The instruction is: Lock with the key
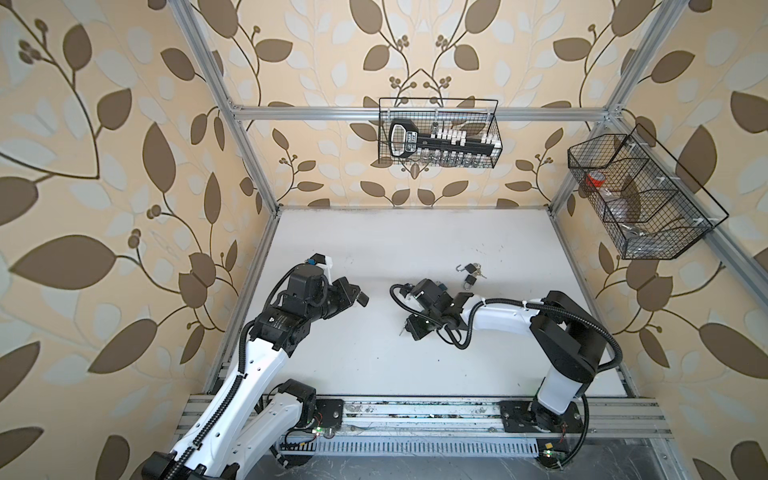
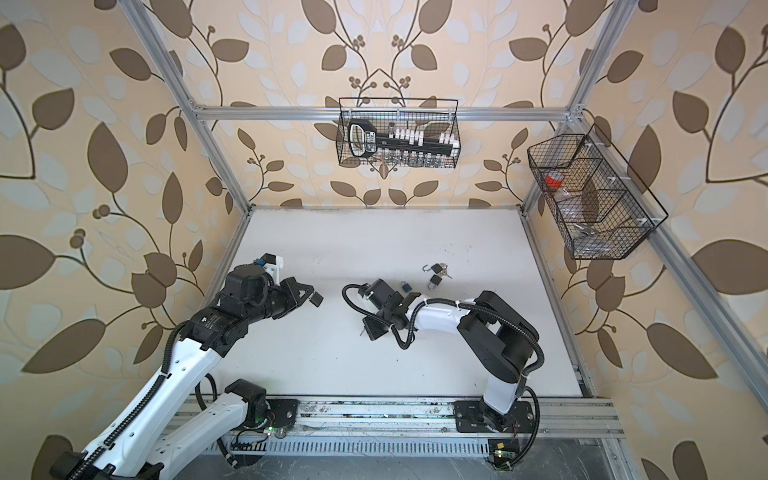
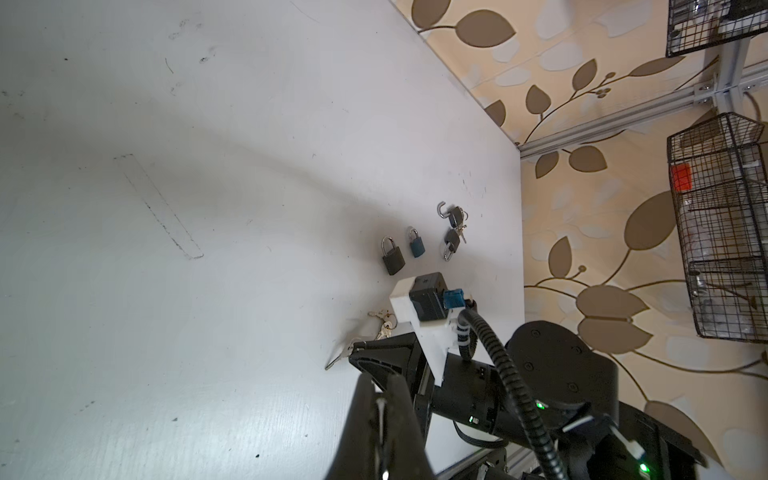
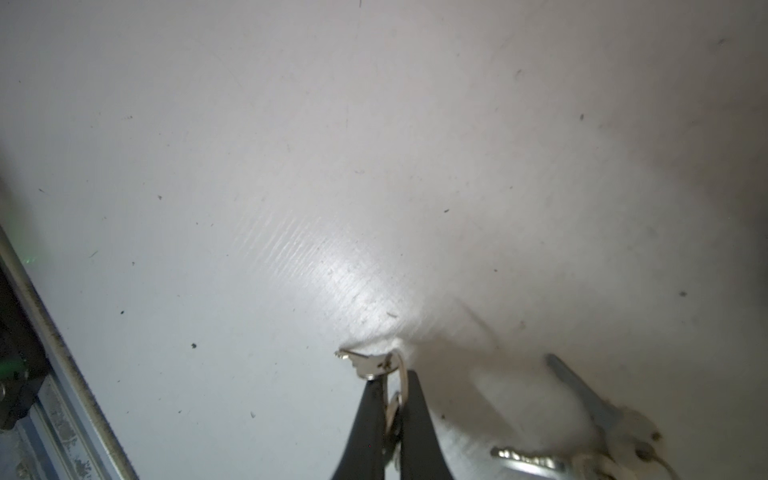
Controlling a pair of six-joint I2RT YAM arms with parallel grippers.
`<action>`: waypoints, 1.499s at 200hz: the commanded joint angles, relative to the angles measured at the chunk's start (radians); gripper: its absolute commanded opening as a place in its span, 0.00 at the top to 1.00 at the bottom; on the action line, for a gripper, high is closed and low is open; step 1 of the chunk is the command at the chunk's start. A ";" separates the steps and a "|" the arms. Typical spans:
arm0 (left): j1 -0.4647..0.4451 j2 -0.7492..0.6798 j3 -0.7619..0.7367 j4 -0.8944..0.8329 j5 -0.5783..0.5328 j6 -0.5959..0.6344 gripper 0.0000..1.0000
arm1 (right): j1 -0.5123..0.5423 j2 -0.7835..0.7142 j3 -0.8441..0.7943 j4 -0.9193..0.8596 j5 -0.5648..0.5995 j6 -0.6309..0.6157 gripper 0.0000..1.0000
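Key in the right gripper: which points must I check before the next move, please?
1. The right gripper is shut on the key: ok.
2. The key tip sticks out free: ok.
3. The left gripper holds a padlock: cannot tell; it is shut.
4. The open padlock lies free on the table: ok.
5. The spare keys are clear of the key tip: ok.

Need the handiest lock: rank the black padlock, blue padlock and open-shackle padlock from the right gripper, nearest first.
From the right gripper, left wrist view:
1. Black padlock, by its wrist camera.
2. Blue padlock, just beyond it.
3. Open-shackle padlock, toward the wall.
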 commanded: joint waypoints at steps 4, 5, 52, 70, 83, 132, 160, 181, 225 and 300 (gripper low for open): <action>0.008 -0.004 0.007 0.036 0.027 -0.004 1.00 | -0.005 0.027 0.042 -0.005 0.003 0.001 0.89; 0.008 -0.004 0.007 0.037 0.028 -0.004 1.00 | -0.005 0.028 0.043 -0.006 0.003 0.001 0.89; 0.007 -0.008 0.008 0.037 0.030 0.000 1.00 | -0.013 0.027 0.059 -0.008 -0.002 -0.001 0.76; 0.008 -0.014 0.007 0.033 0.028 -0.001 1.00 | -0.018 0.014 0.061 -0.017 0.005 -0.003 0.73; 0.008 -0.020 0.004 0.032 0.027 -0.001 1.00 | -0.021 0.005 0.064 -0.027 0.013 -0.008 0.73; 0.008 -0.026 -0.005 0.065 0.065 0.016 1.00 | -0.015 -0.162 0.009 -0.007 0.070 -0.043 0.68; 0.008 -0.033 -0.016 0.155 0.144 0.029 1.00 | 0.004 -0.389 -0.102 0.084 0.114 -0.089 0.62; 0.008 -0.017 -0.002 0.217 0.253 0.042 1.00 | 0.024 -0.544 -0.154 0.127 0.139 -0.118 0.59; -0.046 -0.017 -0.019 0.394 0.347 0.020 1.00 | 0.142 -0.686 -0.133 0.102 0.218 -0.174 0.55; -0.259 -0.028 -0.005 0.494 0.281 0.106 1.00 | 0.314 -0.789 -0.144 0.139 0.419 -0.241 0.47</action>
